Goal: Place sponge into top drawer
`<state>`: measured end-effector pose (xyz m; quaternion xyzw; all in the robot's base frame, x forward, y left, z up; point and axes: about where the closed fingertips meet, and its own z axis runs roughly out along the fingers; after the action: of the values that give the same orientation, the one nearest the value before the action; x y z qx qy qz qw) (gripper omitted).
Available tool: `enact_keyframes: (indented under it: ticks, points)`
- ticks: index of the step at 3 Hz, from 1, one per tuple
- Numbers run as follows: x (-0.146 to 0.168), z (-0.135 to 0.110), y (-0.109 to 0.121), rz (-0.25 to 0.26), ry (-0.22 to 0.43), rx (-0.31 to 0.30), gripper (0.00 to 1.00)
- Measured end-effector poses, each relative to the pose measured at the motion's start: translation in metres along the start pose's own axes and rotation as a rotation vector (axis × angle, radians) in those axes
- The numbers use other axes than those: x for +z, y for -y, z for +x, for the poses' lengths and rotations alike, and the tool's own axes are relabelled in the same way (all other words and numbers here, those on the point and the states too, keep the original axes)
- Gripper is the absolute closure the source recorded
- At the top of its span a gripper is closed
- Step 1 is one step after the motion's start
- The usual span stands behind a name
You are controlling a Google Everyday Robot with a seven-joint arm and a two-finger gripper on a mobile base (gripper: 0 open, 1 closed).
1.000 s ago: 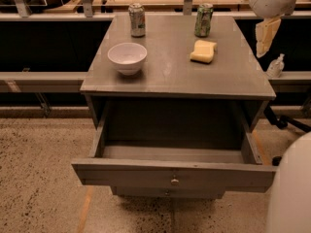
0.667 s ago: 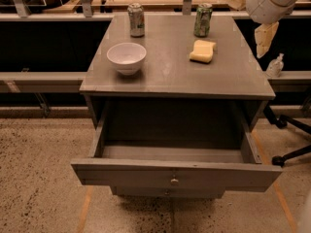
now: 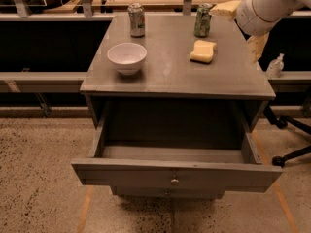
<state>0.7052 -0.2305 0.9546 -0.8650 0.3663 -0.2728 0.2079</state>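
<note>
top drawer point(image 3: 126, 172) open, unobstructed — end effector point(image 3: 234, 34) beside green can point(image 3: 202, 20)

Dim, warm overhead light, faint sheen on the cabinet top point(image 3: 167, 74), soft shadows under bowl point(image 3: 126, 57) and sponge point(image 3: 203, 51), top drawer point(image 3: 175, 173) interior deep in shadow, gripper point(image 3: 233, 34) – upper right, over the top's far corner, fingers spread – brightly lit.

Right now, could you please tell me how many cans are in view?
2. One can stands back left, behind the bowl; the other back right, behind the sponge, next to the open pincer. None seems hidden.
</note>
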Motion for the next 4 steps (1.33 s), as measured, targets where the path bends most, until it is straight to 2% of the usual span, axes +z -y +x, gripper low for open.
enact_keyframes:
  ticks: [1, 3, 4]
  points:
    - [0.015, 0.002, 0.007, -0.004, -0.005, -0.067, 0.0]
    - [0.057, -0.001, 0.028, -0.046, 0.033, -0.245, 0.0]
    - [0.079, -0.001, 0.033, -0.102, 0.038, -0.325, 0.0]
